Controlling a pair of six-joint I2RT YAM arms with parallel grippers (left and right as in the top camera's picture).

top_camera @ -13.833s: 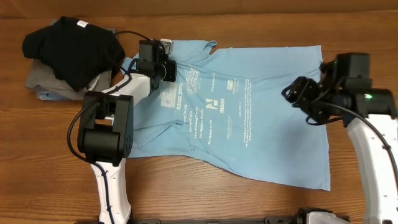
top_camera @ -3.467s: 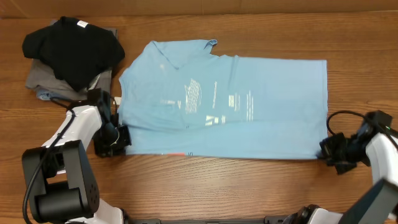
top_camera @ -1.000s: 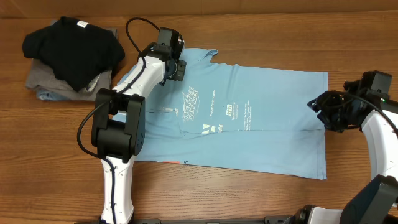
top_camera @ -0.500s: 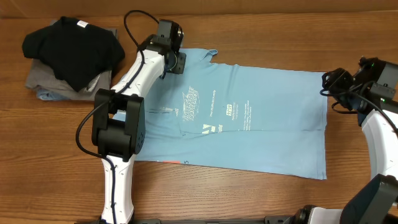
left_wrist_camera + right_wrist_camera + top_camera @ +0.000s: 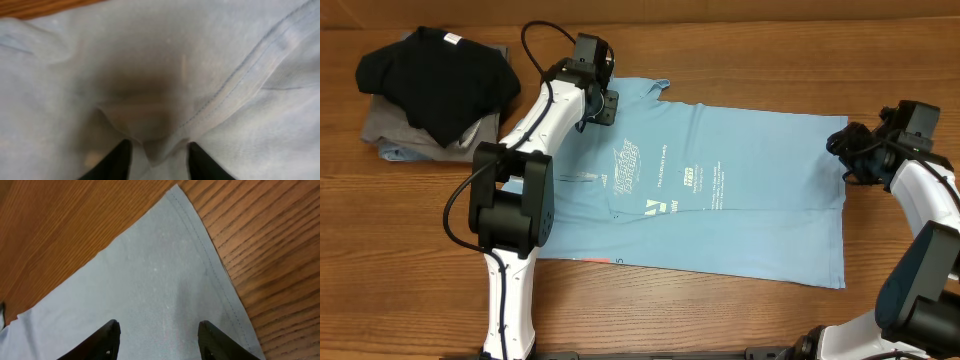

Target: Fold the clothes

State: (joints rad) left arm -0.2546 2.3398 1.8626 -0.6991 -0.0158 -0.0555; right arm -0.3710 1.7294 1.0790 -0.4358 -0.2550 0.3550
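Sky-blue short-sleeved T-shirt (image 5: 740,200) laid partly folded across the middle of the table (image 5: 720,320), lying sideways: collar (image 5: 655,88) at the upper left of the frame, hem (image 5: 844,200) running down the right side. White printed text and logos (image 5: 650,180) sit left of centre, turned on their side. The edge of the folded-up lower side runs left to right across the print. A sliver of red lettering (image 5: 598,261) peeks out at the lower-left edge. The stitched top-right corner lies flat on the wood
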